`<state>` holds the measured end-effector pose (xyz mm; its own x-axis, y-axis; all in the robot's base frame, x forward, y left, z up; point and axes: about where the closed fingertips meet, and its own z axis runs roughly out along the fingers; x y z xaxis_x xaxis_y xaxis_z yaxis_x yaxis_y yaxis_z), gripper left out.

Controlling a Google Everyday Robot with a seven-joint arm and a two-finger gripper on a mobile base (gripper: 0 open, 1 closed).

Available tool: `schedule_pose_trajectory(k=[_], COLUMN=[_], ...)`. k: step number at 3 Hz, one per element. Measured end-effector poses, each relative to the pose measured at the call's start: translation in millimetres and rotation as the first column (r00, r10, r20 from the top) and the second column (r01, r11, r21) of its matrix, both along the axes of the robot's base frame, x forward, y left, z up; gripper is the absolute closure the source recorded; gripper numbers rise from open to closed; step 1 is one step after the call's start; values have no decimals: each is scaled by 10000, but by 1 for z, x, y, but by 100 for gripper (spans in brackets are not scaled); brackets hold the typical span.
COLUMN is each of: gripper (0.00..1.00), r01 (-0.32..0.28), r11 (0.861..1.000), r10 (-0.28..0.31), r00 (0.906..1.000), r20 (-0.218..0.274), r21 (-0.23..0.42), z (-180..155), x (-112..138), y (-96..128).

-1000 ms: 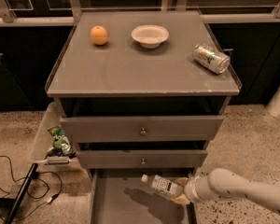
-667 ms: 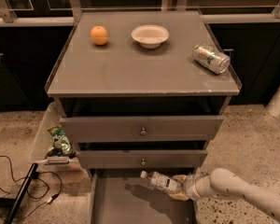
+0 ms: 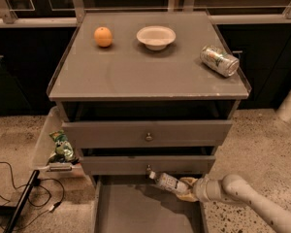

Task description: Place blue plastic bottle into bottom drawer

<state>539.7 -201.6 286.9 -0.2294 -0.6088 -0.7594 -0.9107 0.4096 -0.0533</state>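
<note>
Tan 2-finger gripper point(image 3: 188, 189) clenched on small clear blue plastic bottle point(image 3: 169, 182), held over open grey bottom drawer point(image 3: 131, 212); cap nr round metal knob point(image 3: 148, 169), could bump it & twist bottle loose

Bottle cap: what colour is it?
The cap is white, camera view; the gripper holds the bottle over the bottom drawer.

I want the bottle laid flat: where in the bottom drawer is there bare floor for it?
The bottom drawer floor is bare along its left wall and front. Only the back right is busy: there the gripper holds the blue plastic bottle. The cabinet top is free along its front.
</note>
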Motion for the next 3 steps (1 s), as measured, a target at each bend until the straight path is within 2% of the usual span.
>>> schedule_pose_trajectory(k=[1, 2, 3], gripper=[100, 100, 100], r01=[-15, -213, -648], r11=[10000, 9996, 9973], r10=[15, 210, 622], r00=[10000, 9997, 9955], r20=[-10, -156, -715], r21=[6, -200, -353], z=[0, -18, -54], x=[-1, -7, -20], y=[1, 16, 32])
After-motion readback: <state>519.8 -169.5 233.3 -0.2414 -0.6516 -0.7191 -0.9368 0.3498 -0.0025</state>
